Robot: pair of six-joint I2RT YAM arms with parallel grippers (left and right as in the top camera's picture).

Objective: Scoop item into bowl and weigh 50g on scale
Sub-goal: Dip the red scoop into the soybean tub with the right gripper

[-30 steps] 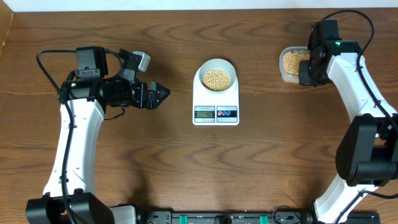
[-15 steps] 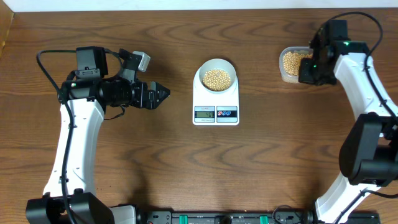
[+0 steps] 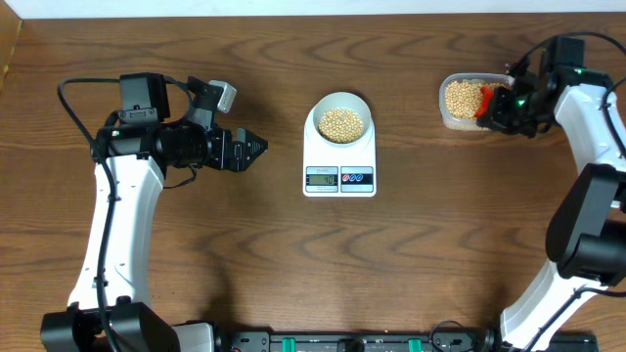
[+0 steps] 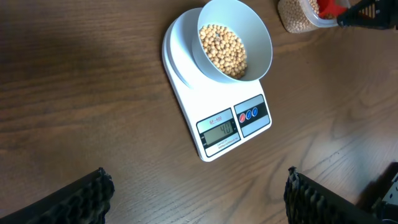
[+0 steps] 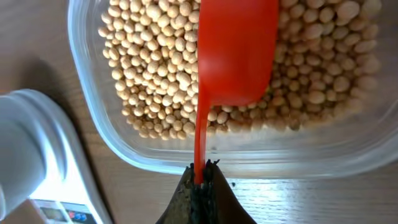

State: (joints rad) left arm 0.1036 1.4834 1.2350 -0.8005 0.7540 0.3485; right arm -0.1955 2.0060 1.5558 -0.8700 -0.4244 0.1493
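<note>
The pale bowl (image 3: pixel 340 97) stands on the white scale (image 3: pixel 339 162) at mid-table, with tan beans (image 3: pixel 340 123) in it. More beans (image 3: pixel 460 97) fill a clear tub (image 3: pixel 446 114) at the back right. My right gripper (image 3: pixel 501 106) is shut on the handle of a red scoop (image 3: pixel 483 102), whose cup hangs over the tub's beans (image 5: pixel 149 74). The right wrist view shows the scoop (image 5: pixel 236 50) from behind, with its handle pinched in that gripper (image 5: pixel 200 171). My left gripper (image 3: pixel 256 149) is open and empty, left of the scale (image 4: pixel 186 93).
In the left wrist view the bowl's rim (image 4: pixel 264 37) and the scale's lit display (image 4: pixel 219 129) lie ahead, and bare wood lies between the fingers (image 4: pixel 93 190). The tub (image 4: pixel 292 15) shows at that view's top right. The scale's corner (image 5: pixel 25 143) sits left of the tub.
The right gripper has turned, still over the tub, and the red scoop now shows at the tub's right side. The left arm has not moved.
</note>
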